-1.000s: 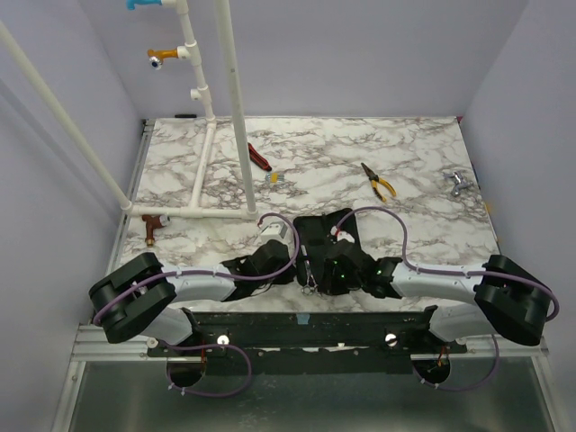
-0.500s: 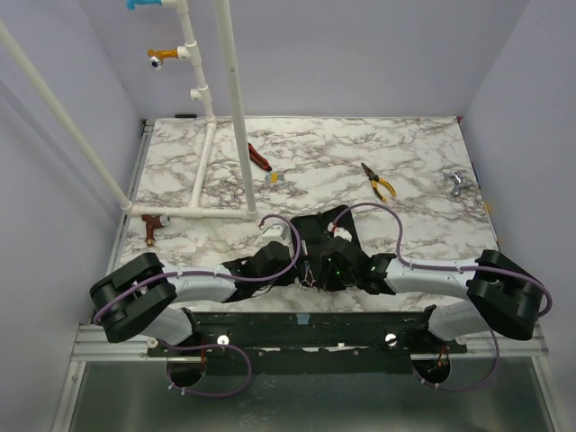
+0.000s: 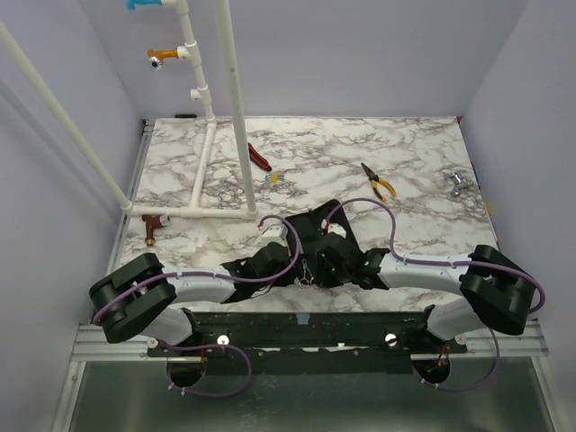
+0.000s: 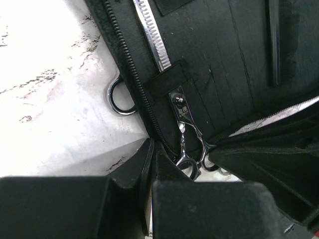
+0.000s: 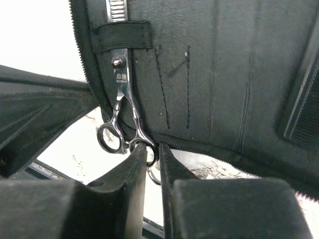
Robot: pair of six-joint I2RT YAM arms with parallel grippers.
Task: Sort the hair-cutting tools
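An open black case (image 3: 328,227) lies near the table's front edge, between my arms. Silver scissors (image 4: 185,130) sit in it, their toothed blade tucked under a strap and the finger rings hanging past the zipper edge. My right gripper (image 5: 152,149) stands open by a narrow gap, with the wall of one ring of the scissors (image 5: 122,107) in that gap. My left gripper (image 4: 152,144) is shut, its tips against the case's zipper edge just left of the rings. A long narrow black comb (image 4: 274,42) lies in the case. A silver ring (image 4: 122,97) pokes out from under the case's edge.
Yellow-handled pliers (image 3: 380,182) lie at the back right and a red-and-black-handled tool (image 3: 258,157) at the back, beside a white pipe frame (image 3: 202,171). A small metal piece (image 3: 457,184) sits at the right edge and a brown fitting (image 3: 150,227) at the left.
My right arm has edged forward, bringing its gripper to the scissors' rings; the case's far flap shifted with it. The left arm has stayed put.
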